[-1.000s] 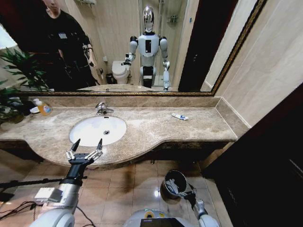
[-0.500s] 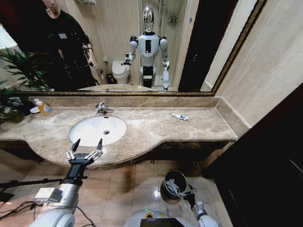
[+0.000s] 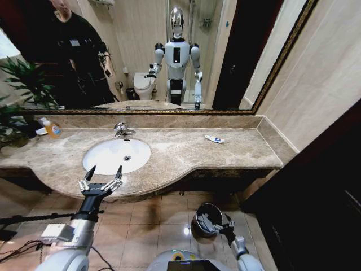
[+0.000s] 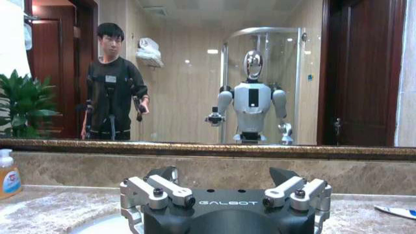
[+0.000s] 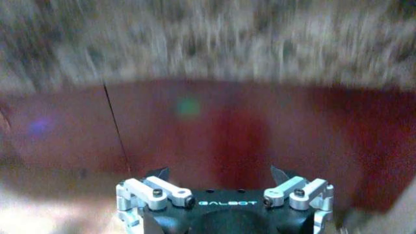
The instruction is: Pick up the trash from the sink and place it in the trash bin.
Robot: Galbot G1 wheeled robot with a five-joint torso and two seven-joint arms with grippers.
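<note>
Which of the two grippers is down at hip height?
The right gripper, at hip height, well above the trash bin, fingers open. The left gripper is instead raised at the counter's front edge before the sink, also open.

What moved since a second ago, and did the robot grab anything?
Only the right gripper moved: at hip height, well above the trash bin, it shifted slightly up and to the robot's right, open, holding nothing. The left gripper stayed open at the front edge of the sink. One small tube still lies on the counter.
</note>
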